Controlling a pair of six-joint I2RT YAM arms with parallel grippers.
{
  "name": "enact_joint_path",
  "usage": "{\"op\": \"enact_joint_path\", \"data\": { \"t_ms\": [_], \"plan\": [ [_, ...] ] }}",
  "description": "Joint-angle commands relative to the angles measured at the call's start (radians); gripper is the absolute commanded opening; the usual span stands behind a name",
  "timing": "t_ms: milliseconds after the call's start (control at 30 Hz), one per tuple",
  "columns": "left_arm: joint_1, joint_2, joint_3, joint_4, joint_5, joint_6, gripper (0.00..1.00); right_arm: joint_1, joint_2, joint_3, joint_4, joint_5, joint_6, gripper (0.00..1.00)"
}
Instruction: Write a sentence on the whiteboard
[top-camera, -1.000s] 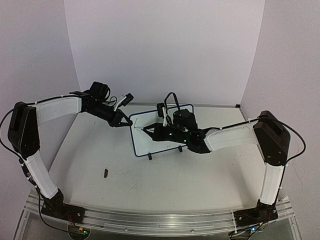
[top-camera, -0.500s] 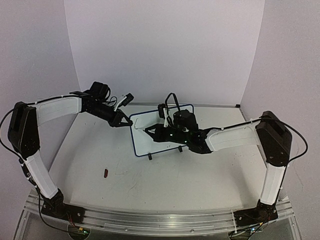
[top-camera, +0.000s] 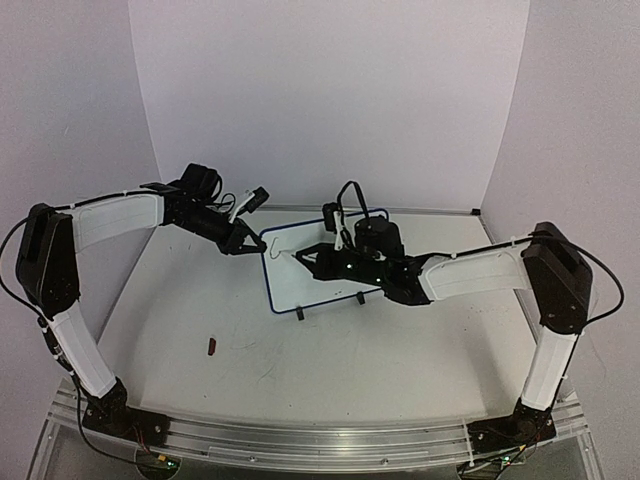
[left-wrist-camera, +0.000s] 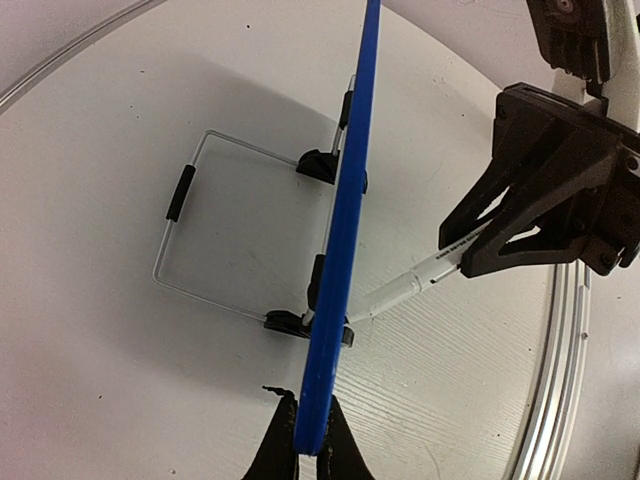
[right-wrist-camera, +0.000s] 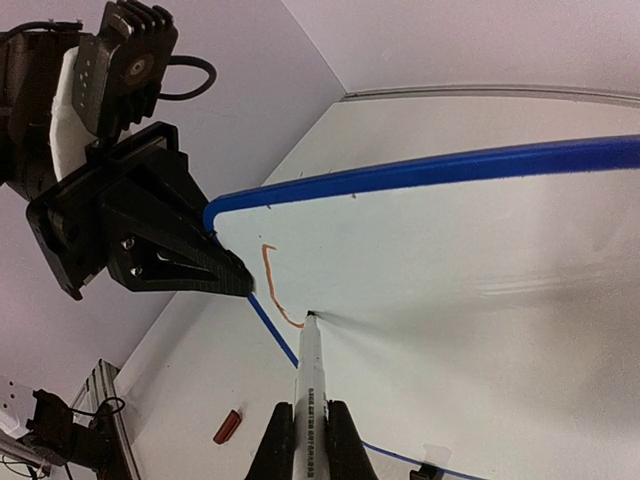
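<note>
The whiteboard stands upright on its black feet mid-table, blue-rimmed. My left gripper is shut on the rim at its upper left corner; the left wrist view shows the rim edge-on between the closed jaws. My right gripper is shut on a white marker whose tip touches the whiteboard's face near that corner. Of the sentence, only one curved orange stroke shows, ending at the tip. The marker also shows in the left wrist view.
A small red marker cap lies on the table in front of the board's left side, and the same cap appears in the right wrist view. A wire stand props the board from behind. Purple walls close in at back and sides.
The right arm has shifted to the right and a little back, with the marker still on the board's upper left. The left arm and the board have not moved.
</note>
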Motion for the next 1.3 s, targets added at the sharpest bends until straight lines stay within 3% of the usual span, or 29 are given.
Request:
{"op": "enact_joint_path", "data": {
  "t_ms": [0,767,1267],
  "plan": [
    [-0.008,0.026,0.006,-0.029,-0.061,0.023,0.00,-0.007,-0.040,0.007,0.042,-0.048,-0.014,0.00],
    [-0.014,0.036,0.009,-0.034,-0.074,0.025,0.00,-0.006,0.036,0.067,0.006,-0.005,0.009,0.00],
    [-0.016,0.037,0.010,-0.036,-0.079,0.026,0.00,-0.006,-0.046,-0.040,0.082,0.154,0.037,0.00]
  ]
}}
